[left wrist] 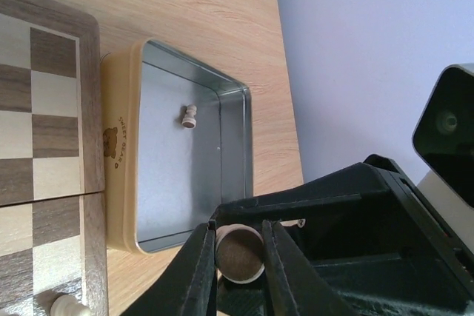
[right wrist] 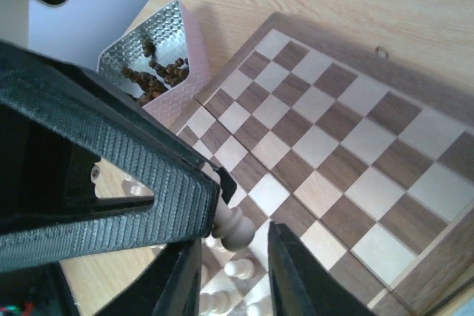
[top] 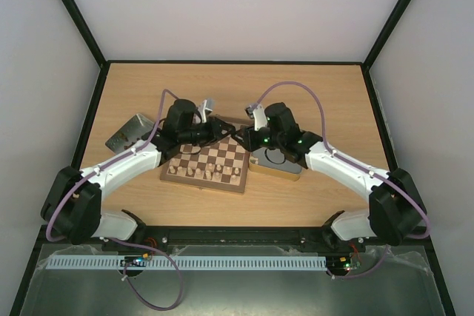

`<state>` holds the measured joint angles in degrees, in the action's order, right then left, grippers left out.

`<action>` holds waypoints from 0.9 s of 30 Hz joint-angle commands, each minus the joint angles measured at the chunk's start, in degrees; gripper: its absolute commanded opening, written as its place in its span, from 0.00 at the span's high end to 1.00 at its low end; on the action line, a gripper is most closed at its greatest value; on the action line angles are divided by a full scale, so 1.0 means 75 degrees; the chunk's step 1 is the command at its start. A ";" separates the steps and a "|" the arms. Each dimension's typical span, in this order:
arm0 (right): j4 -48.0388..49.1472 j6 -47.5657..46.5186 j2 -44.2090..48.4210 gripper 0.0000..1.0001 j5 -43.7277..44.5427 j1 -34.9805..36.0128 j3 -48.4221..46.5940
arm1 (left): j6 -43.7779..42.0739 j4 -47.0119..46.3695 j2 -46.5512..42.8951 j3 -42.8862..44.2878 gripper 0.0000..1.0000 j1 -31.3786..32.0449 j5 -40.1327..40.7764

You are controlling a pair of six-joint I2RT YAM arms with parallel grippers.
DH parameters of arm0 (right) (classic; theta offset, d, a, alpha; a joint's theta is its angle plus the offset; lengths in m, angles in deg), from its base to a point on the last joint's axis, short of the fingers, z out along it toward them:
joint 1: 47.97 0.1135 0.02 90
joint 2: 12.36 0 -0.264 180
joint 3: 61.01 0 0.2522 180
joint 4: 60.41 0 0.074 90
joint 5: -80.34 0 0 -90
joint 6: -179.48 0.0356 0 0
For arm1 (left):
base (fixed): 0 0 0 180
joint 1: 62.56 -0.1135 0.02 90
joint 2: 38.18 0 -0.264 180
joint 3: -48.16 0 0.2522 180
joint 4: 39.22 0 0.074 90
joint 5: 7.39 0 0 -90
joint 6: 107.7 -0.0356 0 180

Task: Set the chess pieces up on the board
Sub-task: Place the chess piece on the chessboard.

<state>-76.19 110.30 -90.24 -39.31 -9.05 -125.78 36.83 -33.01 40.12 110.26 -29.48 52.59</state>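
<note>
- While my left arm (top: 126,162) and right arm (top: 341,164) meet over the far right corner of the board (top: 222,152), the top view gives me two rows of pale chess pieces (top: 198,171) along its near edge. I can make out no dark ones on it, so I judge most of the job is left.
- Left wrist now: left gripper (left wrist: 238,236) is pinched tight on a pale piece (left wrist: 239,255), brown base toward the lens, near a corner of the gold tin (left wrist: 118,153). One pale pawn (left wrist: 189,116) lies inside the tin.
- Right wrist: right gripper (right wrist: 231,253) is part open above the board. A pale turned piece (right wrist: 235,231) sits in the gap, with neither pad visibly touching it. All the dark pieces (right wrist: 152,72) I can see are heaped in the grey tray (right wrist: 194,64) beside the board.
</note>
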 commanded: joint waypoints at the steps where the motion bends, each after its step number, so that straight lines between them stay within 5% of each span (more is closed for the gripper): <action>1: 0.0888 0.0681 0.0454 0.67 -0.0021 0.0004 0.0091 | 0.0239 -0.0226 -0.0185 -0.0009 0.88 -0.0056 -0.0117; 7: 0.3953 0.3610 0.1482 0.43 -0.0206 -0.0364 0.1455 | 0.1636 -0.0899 -0.0676 0.0000 0.86 -0.0367 -0.0748; 11: 0.6140 0.5712 0.1389 0.39 -0.0282 -0.0372 0.1854 | 0.3075 -0.1789 -0.0843 -0.0045 0.86 -0.0557 -0.1251; 17: 0.7221 0.6995 0.1006 0.45 -0.0472 -0.0349 0.1632 | 0.4682 -0.3063 -0.0962 -0.0126 0.86 -0.0602 -0.1400; 22: 0.7283 0.7242 0.0941 0.61 -0.0679 -0.0349 0.1501 | 0.5035 -0.3542 -0.0965 -0.0197 0.85 -0.0604 -0.1318; 27: 0.7374 0.7386 0.0783 0.63 -0.0828 -0.0337 0.1433 | 0.5092 -0.3680 -0.0914 -0.0279 0.85 -0.0590 -0.1328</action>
<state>-25.44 163.18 -83.23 -43.44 -11.74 -112.95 72.63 -56.77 33.94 109.45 -33.87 43.63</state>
